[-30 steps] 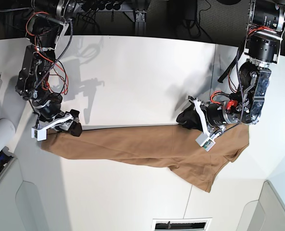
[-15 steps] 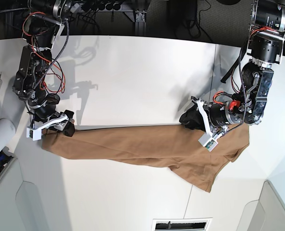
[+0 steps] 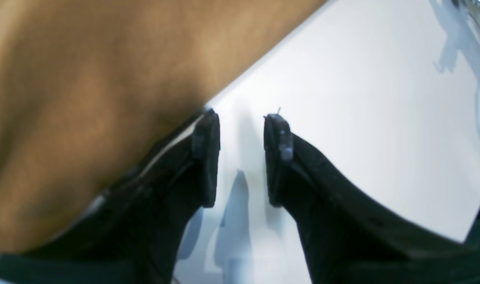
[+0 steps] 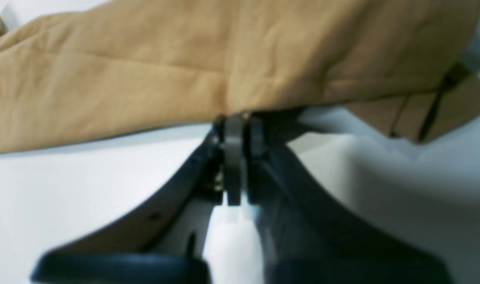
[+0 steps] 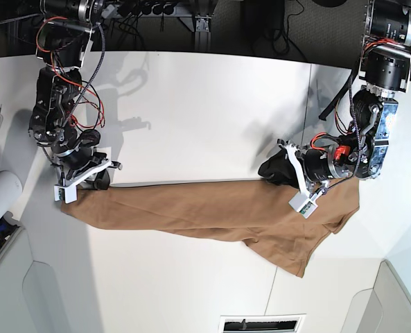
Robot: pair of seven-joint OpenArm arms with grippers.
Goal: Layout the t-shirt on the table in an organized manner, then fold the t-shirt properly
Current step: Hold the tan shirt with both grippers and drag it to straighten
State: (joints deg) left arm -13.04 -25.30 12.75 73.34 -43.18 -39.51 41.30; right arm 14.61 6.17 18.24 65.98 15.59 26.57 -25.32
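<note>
Garment: the tan soft-cloth short-sleeved t-shirt [image 5: 212, 211] lies stretched into a long narrow band across the near part of the large white smooth table [image 5: 205, 111], bunched lengthwise; one end fans out wider with a flap hanging toward the table's front edge.
Layout: not achieved. The body is not spread flat, the sleeves are not set out, and the neckline cannot be made out in any view.
Folding: not begun, judging by the cloth's rumpled, rope-like lie.
Remaining: spread the shirt open and square, smooth it, then make the folds.
Right gripper [image 4: 238, 130]: black jaws clenched together at the shirt's lower edge. The wrist view shows the tips meeting right at the hem, and cloth appears pinched between them, though blur leaves the depth of the bite uncertain.
Left gripper [image 3: 242, 122]: jaws parted about halfway, nothing between them but bare table. One finger [image 3: 206, 157] lies against the shirt's edge; the other stands clear on white surface.
Assessment: one end seems gripped, the other is only touched, so a two-handed spread is not yet set up.
</note>
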